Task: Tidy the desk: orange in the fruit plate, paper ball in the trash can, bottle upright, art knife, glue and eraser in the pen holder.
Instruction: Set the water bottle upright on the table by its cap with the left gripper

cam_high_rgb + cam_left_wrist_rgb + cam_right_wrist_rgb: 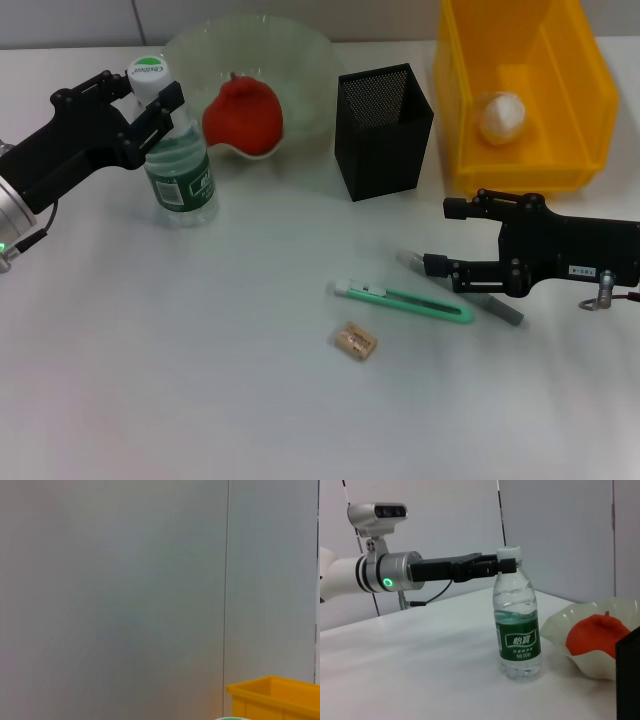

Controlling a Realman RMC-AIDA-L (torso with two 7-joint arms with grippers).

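Note:
The bottle (181,176) (517,625) stands upright on the desk (200,380) at the far left. My left gripper (148,100) (492,566) is shut on the bottle's neck just under the white cap. The orange (243,115) (595,634) lies in the fruit plate (300,62). Inside the trash can (575,60) rests the paper ball (502,116). My right gripper (445,237) is open and low over the desk, its near finger lying across the glue (500,308). The art knife (405,300) and the eraser (355,341) lie in front of the pen holder (383,130).
The pen holder stands between the fruit plate and the trash can. In the left wrist view only a grey wall and a corner of the trash can (272,697) show. Bare desk stretches across the front and the left.

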